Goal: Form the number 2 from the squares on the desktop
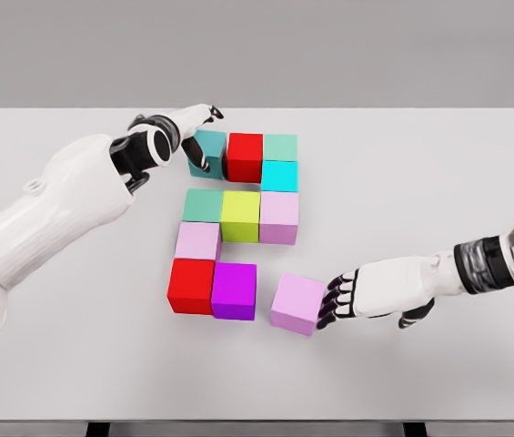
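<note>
The table (438,164) is wide and pale, with plenty of bare room to the right and along the near side, and none of the blocks sits close to an edge, so a slide should not send anything over.

In the middle the figure is nearly whole: a top row of teal block (209,151), red block (245,157) and a pale green one, a cyan block (279,176) below the right end, a middle row of green, yellow block (240,216) and pink, a pink one at the left below that, then a red block and the magenta block (235,290) at the bottom.

The last piece, the loose pink block (297,303), lies just right of the magenta one, turned askew, with a small gap between them.

These look like light, rigid cubes with smooth flat faces. I'd guess they slide easily and would twist if pushed off centre, so the push belongs square on the right face.

The right hand (366,293) has its dark fingertips (331,302) against that face, fingers extended and gripping nothing.

The left hand (184,123) rests at the teal block's outer side; whether its fingers hold it I cannot tell.
</note>
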Robot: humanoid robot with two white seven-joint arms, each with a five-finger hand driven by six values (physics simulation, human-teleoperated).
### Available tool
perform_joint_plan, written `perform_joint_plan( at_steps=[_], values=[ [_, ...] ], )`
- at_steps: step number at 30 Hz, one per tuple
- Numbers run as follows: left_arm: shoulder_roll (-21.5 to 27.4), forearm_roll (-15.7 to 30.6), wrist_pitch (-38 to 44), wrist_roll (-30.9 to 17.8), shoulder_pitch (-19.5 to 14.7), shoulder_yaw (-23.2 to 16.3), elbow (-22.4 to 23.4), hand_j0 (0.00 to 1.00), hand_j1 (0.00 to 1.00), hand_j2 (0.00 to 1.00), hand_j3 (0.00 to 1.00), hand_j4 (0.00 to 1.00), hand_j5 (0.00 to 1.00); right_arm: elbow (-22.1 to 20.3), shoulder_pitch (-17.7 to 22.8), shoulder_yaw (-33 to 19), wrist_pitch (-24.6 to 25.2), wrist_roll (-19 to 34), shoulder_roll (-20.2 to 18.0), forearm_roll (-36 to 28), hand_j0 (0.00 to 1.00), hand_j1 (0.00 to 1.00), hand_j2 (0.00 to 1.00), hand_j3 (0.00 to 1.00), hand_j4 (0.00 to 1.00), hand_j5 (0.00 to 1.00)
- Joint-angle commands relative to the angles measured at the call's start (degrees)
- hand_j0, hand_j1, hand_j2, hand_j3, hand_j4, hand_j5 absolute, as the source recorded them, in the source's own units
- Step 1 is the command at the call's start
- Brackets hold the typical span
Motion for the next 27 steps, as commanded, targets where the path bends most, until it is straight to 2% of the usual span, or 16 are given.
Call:
perform_joint_plan(
  at_steps=[1,5,10,13,14,17,18,19,22,27],
  values=[
    [0.5,-0.2,-0.1,0.0,0.0,0.0,-0.7,0.96,0.96,0.96,0.96,0.96,0.96,0.4,0.0,-0.1,0.1,0.0,0.4,-0.4,1.0,1.0,1.0,1.0,1.0,1.0],
    [4.8,0.1,-0.1,0.0,0.2,0.0,-6.6,1.0,1.0,1.0,1.0,1.0,1.0,1.6,-0.6,-0.2,0.1,0.0,1.1,-0.5,1.0,1.0,1.0,1.0,1.0,1.0],
    [9.5,0.1,-0.1,0.0,0.2,0.1,-6.8,1.0,1.0,1.0,1.0,1.0,1.0,2.3,-1.1,-0.1,0.1,0.0,1.8,-0.7,1.0,1.0,1.0,1.0,1.0,1.0],
    [14.0,0.2,-5.5,-0.6,1.0,0.0,-6.7,1.0,1.0,1.0,1.0,1.0,1.0,2.6,-1.4,-0.1,0.1,0.0,2.0,-0.7,1.0,1.0,1.0,1.0,1.0,1.0],
    [15.6,0.2,-6.7,-2.0,1.0,-0.2,-7.4,1.0,1.0,1.0,1.0,1.0,1.0,2.7,-1.6,-0.2,0.1,0.0,2.0,-0.7,1.0,1.0,1.0,1.0,1.0,1.0],
    [19.4,-0.1,-8.6,-11.7,0.8,-1.2,-10.7,1.0,1.0,1.0,1.0,1.0,1.0,2.7,-1.8,-0.1,0.1,0.0,2.7,-0.7,1.0,1.0,1.0,1.0,1.0,1.0],
    [19.8,-0.4,-8.8,-15.4,0.6,-1.3,-10.8,1.0,1.0,1.0,1.0,1.0,1.0,2.7,-1.8,-0.1,0.1,0.0,2.9,-0.7,1.0,1.0,1.0,1.0,1.0,1.0],
    [19.8,-0.4,-9.4,-16.4,0.6,-1.3,-10.8,1.0,1.0,1.0,1.0,1.0,1.0,2.7,-1.8,-0.1,0.1,0.0,2.9,-0.7,1.0,1.0,1.0,1.0,1.0,1.0],
    [19.9,-0.5,-9.9,-16.5,0.5,-2.8,-10.8,1.0,1.0,1.0,1.0,1.0,1.0,2.7,-2.4,-0.1,0.1,0.0,3.7,-0.7,1.0,1.0,1.0,1.0,1.0,1.0],
    [19.7,-0.5,-10.4,-16.2,0.4,-2.8,-10.4,1.0,1.0,1.0,1.0,1.0,1.0,2.7,-2.6,-0.1,0.1,0.0,3.8,-0.7,1.0,1.0,1.0,1.0,1.0,1.0]
  ],
)
